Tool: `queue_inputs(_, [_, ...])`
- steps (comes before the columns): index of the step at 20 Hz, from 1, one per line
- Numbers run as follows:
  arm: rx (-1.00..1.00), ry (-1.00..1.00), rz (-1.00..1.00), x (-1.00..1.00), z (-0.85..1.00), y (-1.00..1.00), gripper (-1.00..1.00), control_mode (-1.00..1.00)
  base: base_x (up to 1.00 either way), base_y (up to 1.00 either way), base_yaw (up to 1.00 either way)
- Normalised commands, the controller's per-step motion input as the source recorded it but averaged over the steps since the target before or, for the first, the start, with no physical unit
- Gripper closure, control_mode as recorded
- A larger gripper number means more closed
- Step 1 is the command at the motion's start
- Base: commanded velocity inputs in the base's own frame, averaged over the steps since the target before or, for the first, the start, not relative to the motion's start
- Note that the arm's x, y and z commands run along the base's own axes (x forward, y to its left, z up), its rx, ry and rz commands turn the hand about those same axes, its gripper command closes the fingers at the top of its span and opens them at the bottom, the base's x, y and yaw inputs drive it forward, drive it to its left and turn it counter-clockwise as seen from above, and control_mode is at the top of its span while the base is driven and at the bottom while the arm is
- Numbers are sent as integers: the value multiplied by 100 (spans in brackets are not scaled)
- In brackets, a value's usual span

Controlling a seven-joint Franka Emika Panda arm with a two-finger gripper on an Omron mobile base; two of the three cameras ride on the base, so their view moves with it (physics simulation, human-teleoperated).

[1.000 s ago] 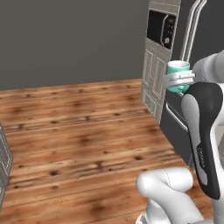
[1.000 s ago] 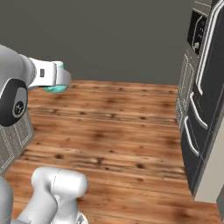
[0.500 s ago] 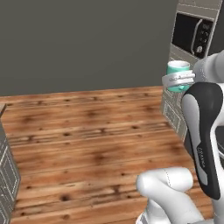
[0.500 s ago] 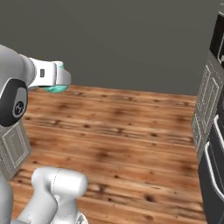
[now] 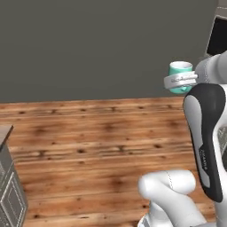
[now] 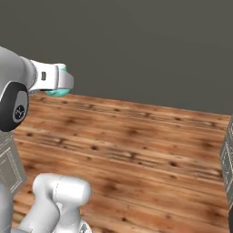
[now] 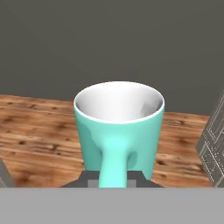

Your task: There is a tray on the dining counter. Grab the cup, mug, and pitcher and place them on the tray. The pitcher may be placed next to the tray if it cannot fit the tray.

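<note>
I hold the light teal mug (image 7: 118, 127) upright in the air, its white inside showing no contents. My gripper (image 7: 113, 180) is shut on the mug's handle, which runs down between the two fingertips in the hand view. From the left base view the mug (image 5: 180, 71) rides high at the right, behind the white hand, with the gripper (image 5: 179, 82) across its middle. In the right base view only a teal sliver of the mug (image 6: 58, 92) peeks out under the hand, where the gripper (image 6: 61, 82) sits at the upper left.
A wooden plank floor (image 5: 97, 142) spreads below, with a dark grey wall (image 5: 97, 44) behind it. A grey cabinet (image 5: 9, 195) stands at the lower left of the left base view and a dark appliance (image 5: 218, 37) at its top right. Another panelled cabinet (image 6: 226, 159) edges the right base view.
The whole picture has slid to the right in both base views, so the base has turned. The dark appliances have drifted toward the right edge. The mug stays in the gripper.
</note>
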Motion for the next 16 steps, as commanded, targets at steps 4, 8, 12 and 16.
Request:
queue_inputs(4, [0, 0, 0, 0, 0, 0, 100, 100, 100, 24, 25])
queue_inputs(8, [0, 0, 0, 0, 0, 0, 100, 100, 100, 28, 27])
queue_inputs(12, [0, 0, 0, 0, 0, 0, 100, 100, 100, 33, 32])
queue_inputs(16, [0, 0, 0, 0, 0, 0, 100, 100, 100, 24, 39])
